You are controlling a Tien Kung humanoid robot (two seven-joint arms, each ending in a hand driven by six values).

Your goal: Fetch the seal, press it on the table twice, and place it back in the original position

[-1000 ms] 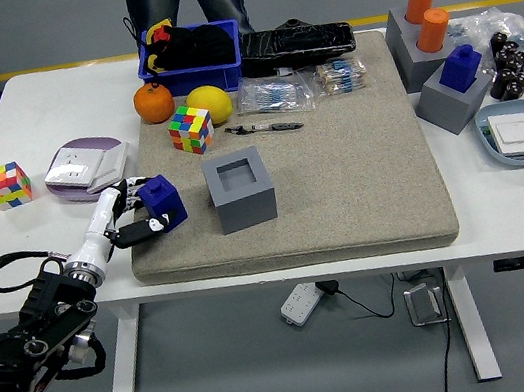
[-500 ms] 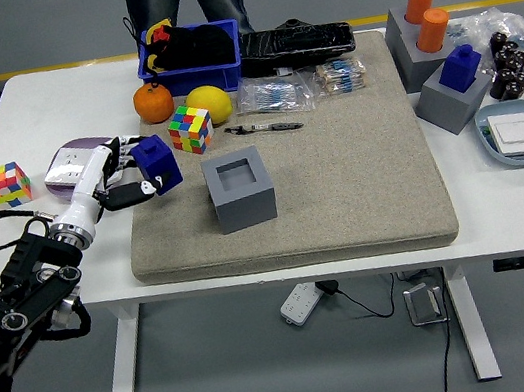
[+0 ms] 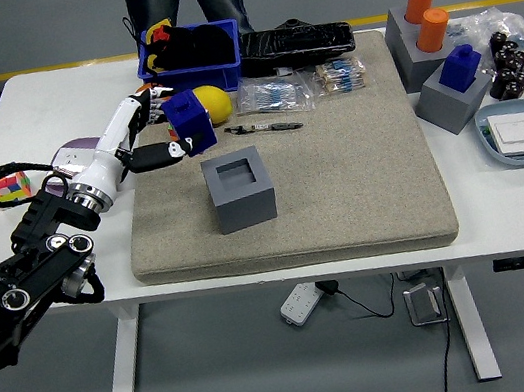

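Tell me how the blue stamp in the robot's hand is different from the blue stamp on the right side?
The left hand holds one blue seal in the air, tilted. The other blue seal stands upright in a grey holder. The held seal's grey holder sits empty on the mat. Both seals are blue and blocky.

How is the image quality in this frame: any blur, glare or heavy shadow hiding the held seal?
Head view: lighting even and diffuse, shadows soft, no glare on the white table. The blue seal in the left hand is slightly soft but clearly outlined; the grey holder and mat look sharp. The table's edges bow slightly, suggesting mild wide-angle distortion.
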